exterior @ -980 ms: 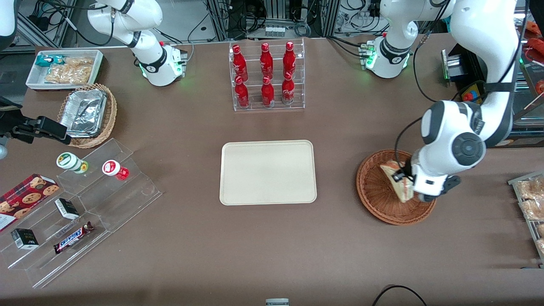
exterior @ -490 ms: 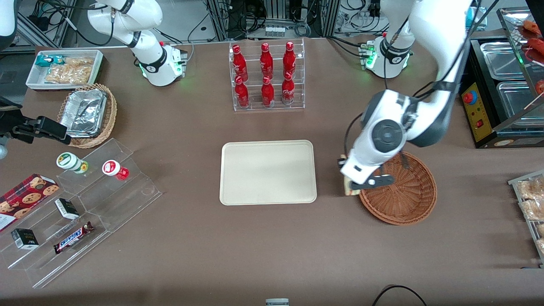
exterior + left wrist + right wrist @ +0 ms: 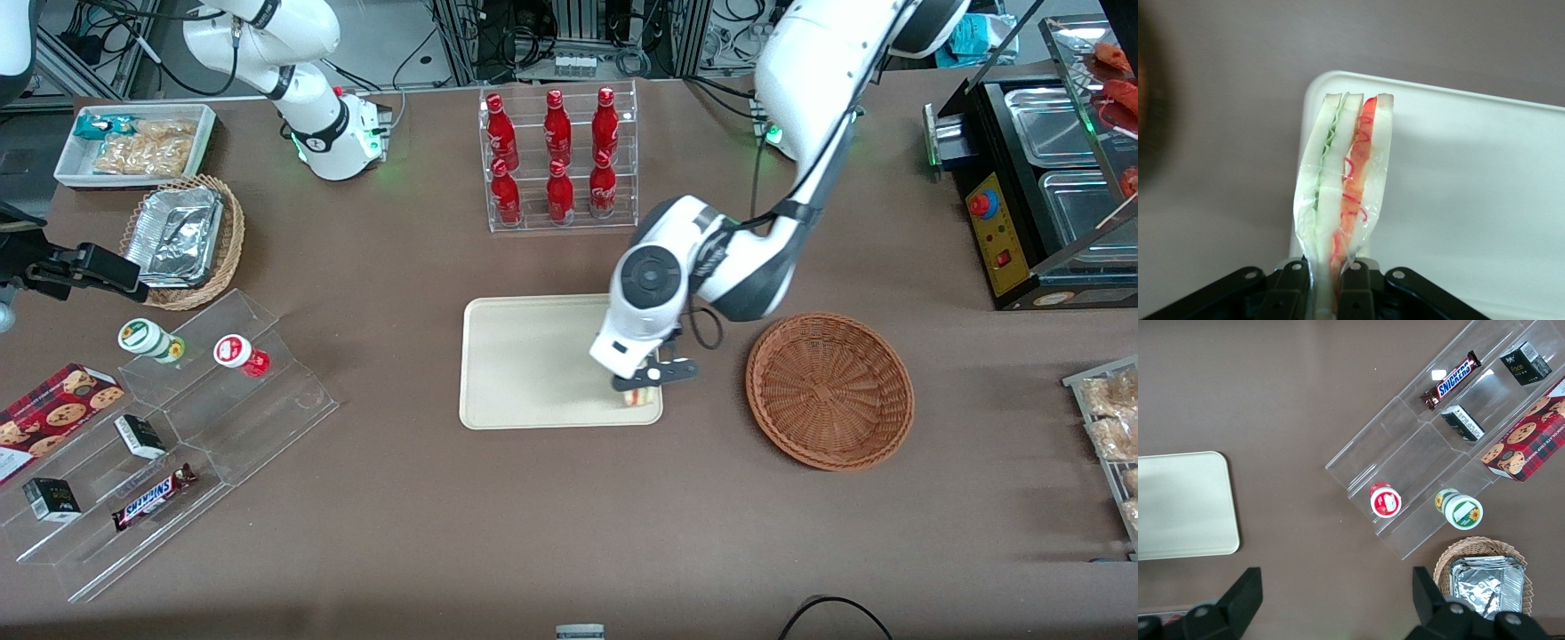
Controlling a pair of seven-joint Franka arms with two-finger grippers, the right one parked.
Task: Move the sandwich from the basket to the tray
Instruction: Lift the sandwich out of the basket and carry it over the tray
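My left gripper [image 3: 642,388] hangs over the near corner of the cream tray [image 3: 533,364], the corner closest to the basket, and is shut on the sandwich [image 3: 641,397]. In the left wrist view the clear-wrapped sandwich [image 3: 1343,177] stands pinched between the black fingers [image 3: 1290,293], its green and red filling layers showing, above the tray's rounded corner [image 3: 1471,187]. The reddish-brown wicker basket [image 3: 829,388] sits empty beside the tray, toward the working arm's end of the table.
An acrylic rack of red bottles [image 3: 558,158] stands farther from the front camera than the tray. A stepped acrylic display [image 3: 169,436] with snacks, a tan basket of foil containers [image 3: 182,238] and a white snack bin [image 3: 133,142] lie toward the parked arm's end.
The left gripper lifted the sandwich out of the basket and carried it sideways to above the tray's near corner. The basket now holds nothing.
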